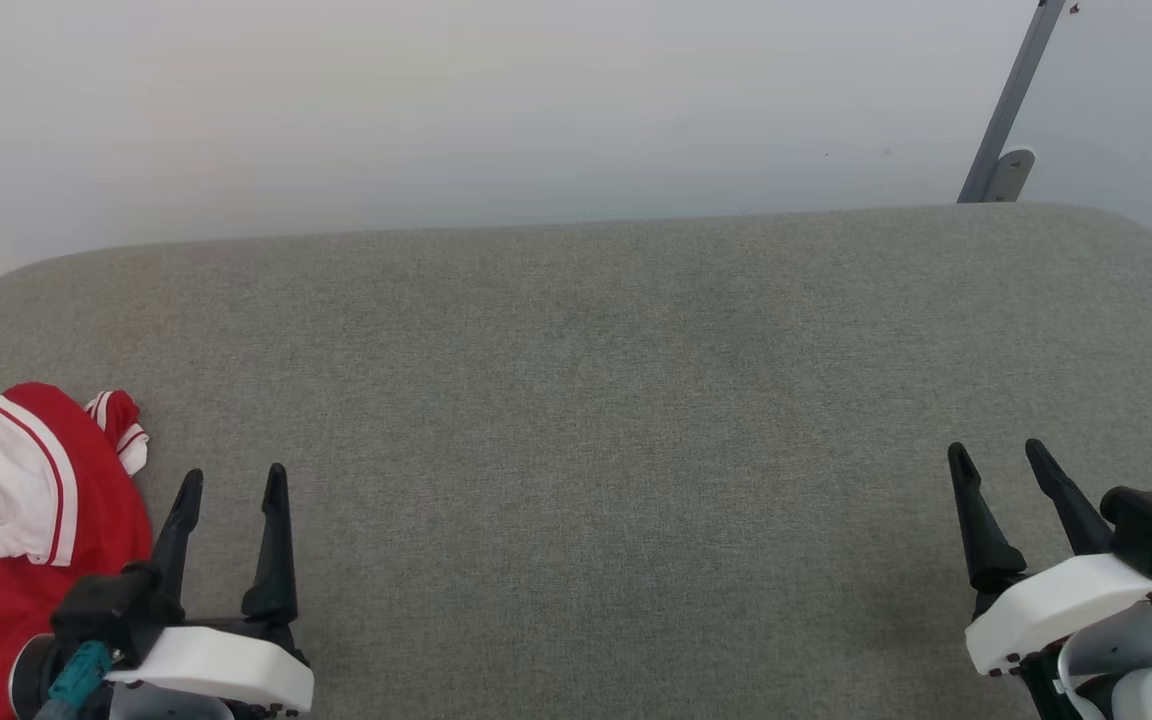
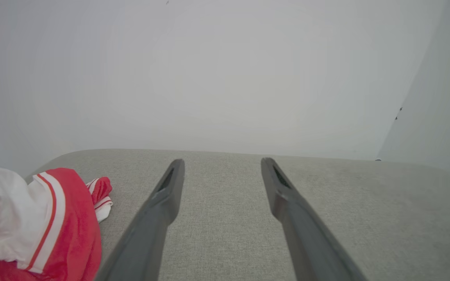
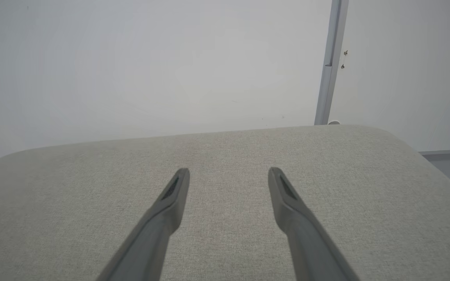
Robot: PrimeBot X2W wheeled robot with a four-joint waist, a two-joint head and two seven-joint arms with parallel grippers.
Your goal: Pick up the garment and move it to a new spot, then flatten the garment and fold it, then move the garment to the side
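1. While the head view looks down on the grey upholstered top, the red and white garment lies bunched at the top's left end, toward the near edge, with part of it cut off by the picture's edge. The left gripper stands just beside it, jaws spread and empty, fingers pointing at the far edge. The heap therefore lies to the left of the jaws, not between them. The right gripper hangs near the right end, jaws also spread and empty, well apart from the cloth. I judge the left arm far the nearer for the first pick. The garment's long axis cannot be told from so crumpled a heap.

2. Looking along the left gripper, the left wrist view shows both fingers wide apart over bare upholstered top. The garment sits off to the left of the left finger, with a white sleeve and striped trim uppermost. It is close, but it does not touch the finger. The coming move likely calls for a swing or turn leftward before any closing.

3. Seen along the right gripper, the right wrist view shows spread fingers above bare upholstered top, pointing at the far edge.
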